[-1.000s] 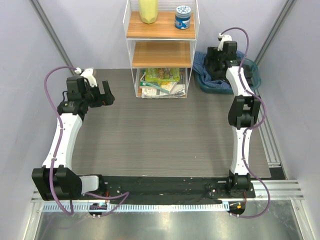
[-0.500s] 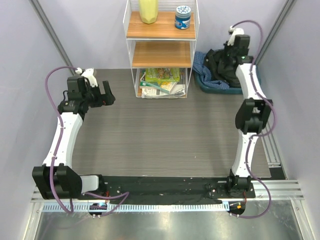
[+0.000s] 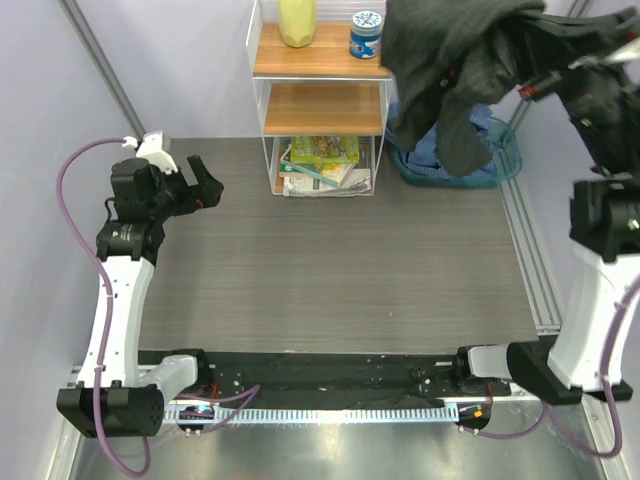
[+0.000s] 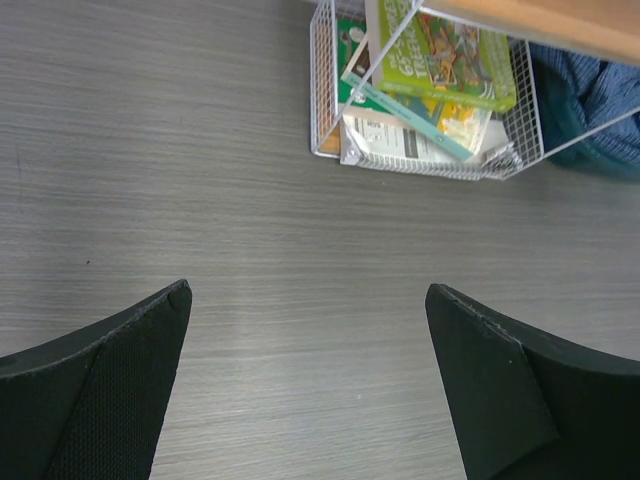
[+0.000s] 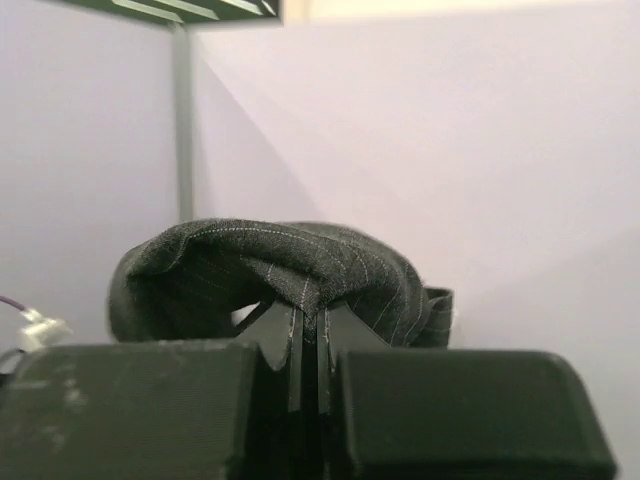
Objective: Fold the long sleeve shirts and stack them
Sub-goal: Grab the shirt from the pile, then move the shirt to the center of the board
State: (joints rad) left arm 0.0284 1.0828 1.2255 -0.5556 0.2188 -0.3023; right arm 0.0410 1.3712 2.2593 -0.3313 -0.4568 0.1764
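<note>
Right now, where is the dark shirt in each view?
Top: the dark shirt hangs at upper right, above the basket.
Left wrist: not in it.
Right wrist: centre, pinched in the shut right gripper.
Shared landmark: the wire shelf, top centre in the top view, upper right in the left wrist view; the right wrist view lacks it.

bin (image 3: 500, 166): right of shelf (image 3: 320, 97) | low shirt (image 3: 424, 150): seemingly in bin | high shirt (image 3: 450, 50): above it

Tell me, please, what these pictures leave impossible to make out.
- Top view: the blue shirt in its basket, mostly covered by the hanging charcoal pinstriped shirt.
- Top view: the right claw, its grip buried in shirt folds.
- Top view: the yellow container, cut by the top edge.
- Top view: the jar, label too small to read.
</note>
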